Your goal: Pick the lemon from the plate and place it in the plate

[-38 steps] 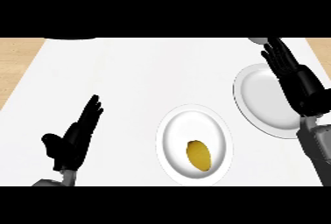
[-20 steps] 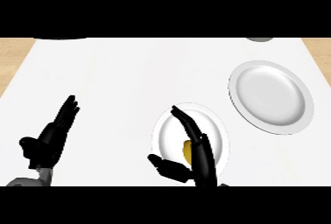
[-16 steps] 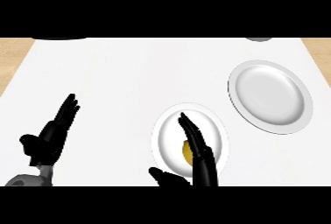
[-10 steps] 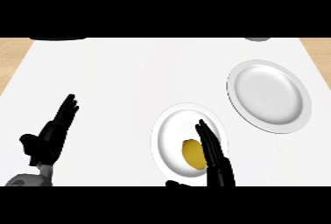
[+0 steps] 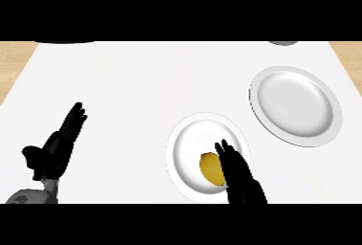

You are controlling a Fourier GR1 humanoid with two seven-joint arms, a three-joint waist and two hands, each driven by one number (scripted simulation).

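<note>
Two black hands show at the lower edge. The right hand's fingers (image 5: 228,155) lie straight and pressed together, pointing away from the robot, and they cover the right side of the lemon (image 5: 209,168); whether they touch it cannot be told. Nothing is pinched or curled round. The right hand (image 5: 240,179) itself comes up from the bottom edge over the lower right part of the near plate (image 5: 187,143).

The lemon lies on the near plate, in its lower half, a little right of the middle, with its left side in plain sight.

The near plate is white and round and sits on the white tabletop (image 5: 141,81) just below the centre of the view. A second white plate (image 5: 295,105) lies up and to the right of it, close beside but apart, and holds nothing.

The left hand (image 5: 56,150) rests at the lower left, well apart from both plates. Its fingers (image 5: 73,119) are straight and held together, pointing up and slightly right, with the thumb out to the left. A bit of grey forearm (image 5: 28,195) shows beneath it.

Wood-coloured strips (image 5: 14,57) flank the tabletop at the far left and far right.
</note>
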